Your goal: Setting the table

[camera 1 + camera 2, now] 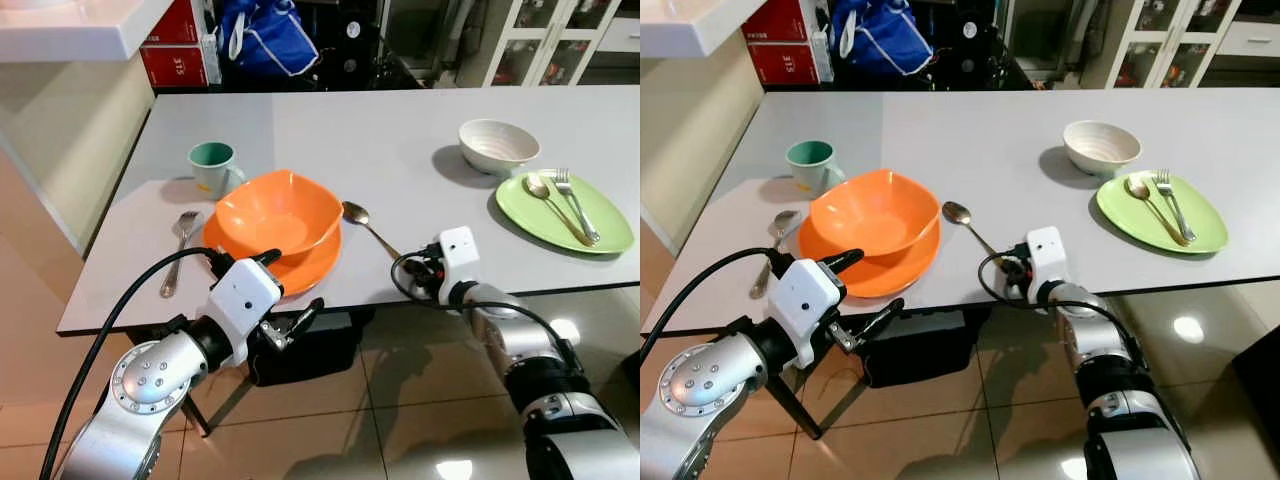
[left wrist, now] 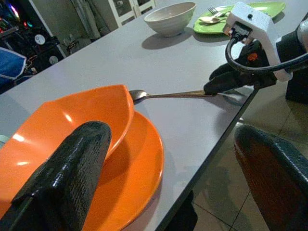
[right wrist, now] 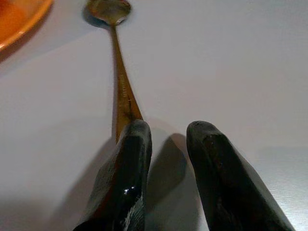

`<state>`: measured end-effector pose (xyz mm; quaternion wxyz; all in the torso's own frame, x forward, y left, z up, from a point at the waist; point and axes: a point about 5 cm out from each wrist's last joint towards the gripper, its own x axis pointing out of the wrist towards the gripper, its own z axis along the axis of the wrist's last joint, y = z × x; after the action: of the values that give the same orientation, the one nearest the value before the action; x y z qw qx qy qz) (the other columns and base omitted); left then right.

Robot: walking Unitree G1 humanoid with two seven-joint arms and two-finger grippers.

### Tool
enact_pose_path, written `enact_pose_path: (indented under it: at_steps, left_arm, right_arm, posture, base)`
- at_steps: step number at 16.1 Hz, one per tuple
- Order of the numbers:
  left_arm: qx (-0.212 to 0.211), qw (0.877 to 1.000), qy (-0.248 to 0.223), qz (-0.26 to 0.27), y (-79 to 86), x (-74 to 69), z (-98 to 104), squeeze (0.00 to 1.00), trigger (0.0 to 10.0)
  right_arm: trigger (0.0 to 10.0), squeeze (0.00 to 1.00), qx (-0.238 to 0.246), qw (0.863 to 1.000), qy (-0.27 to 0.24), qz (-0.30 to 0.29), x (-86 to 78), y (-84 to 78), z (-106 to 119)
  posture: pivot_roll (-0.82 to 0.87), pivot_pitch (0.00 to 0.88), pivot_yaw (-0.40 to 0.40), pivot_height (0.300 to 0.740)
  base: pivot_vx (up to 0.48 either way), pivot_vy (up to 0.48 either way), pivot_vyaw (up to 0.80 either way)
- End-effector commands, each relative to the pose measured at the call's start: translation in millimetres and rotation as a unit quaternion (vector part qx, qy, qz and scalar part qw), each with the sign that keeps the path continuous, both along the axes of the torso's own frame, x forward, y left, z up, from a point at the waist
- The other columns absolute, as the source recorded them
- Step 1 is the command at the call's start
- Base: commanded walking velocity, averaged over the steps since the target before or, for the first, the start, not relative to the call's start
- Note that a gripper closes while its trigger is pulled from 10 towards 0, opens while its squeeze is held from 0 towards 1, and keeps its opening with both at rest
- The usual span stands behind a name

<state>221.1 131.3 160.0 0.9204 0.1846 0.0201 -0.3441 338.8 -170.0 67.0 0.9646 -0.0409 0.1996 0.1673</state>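
Spoon of dull gold metal, long-handled (image 1: pixel 370 228), lies near the table's front edge, just right of the glossy orange plastic bowl (image 1: pixel 278 210) that sits in a matching orange plate (image 1: pixel 310 268). By my judgement this near-left setting is almost finished: a teal-lined ceramic mug (image 1: pixel 212 165) stands behind it and a silver fork-like utensil (image 1: pixel 179 250) lies to its left. Far right, a ribbed white bowl (image 1: pixel 497 144) stands beside a matte green plate (image 1: pixel 565 212) that carries a spoon and fork, which likely remain to be laid out on the smooth grey table (image 1: pixel 390 130).

From the left wrist, the left gripper (image 2: pixel 173 178) is spread wide at the plate's near rim, holding nothing.

From the right wrist, the right gripper (image 3: pixel 168 139) rests at the handle's end, one finger on the handle with a narrow gap between the two; whether it actually grips is unclear.
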Motion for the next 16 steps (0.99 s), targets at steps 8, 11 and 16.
enact_pose_path:
  at_steps: [8,11,16]
  left_arm:
    - [0.002,1.000,0.006,0.003,0.6,-1.1,-3,0.00,10.0]
    - [0.002,1.000,0.006,0.001,-0.6,-1.4,-4,0.00,10.0]
    - [-0.002,1.000,0.006,0.002,-1.4,1.6,-4,0.00,10.0]
  right_arm:
    - [10.0,0.00,0.017,0.998,-0.018,0.058,-5.4,7.5,7]
    - [10.0,0.00,0.003,0.999,-0.014,0.050,-9.2,0.9,4]
    - [10.0,0.00,0.017,0.998,-0.013,0.057,-12.7,5.1,4]
  posture:
    - [-0.06,0.000,-0.010,0.740]
    - [-0.07,0.000,-0.009,0.740]
    - [-0.07,0.000,-0.009,0.740]
  base:
    - [0.000,0.000,0.00]
    - [0.000,0.000,0.00]
    - [0.000,0.000,0.00]
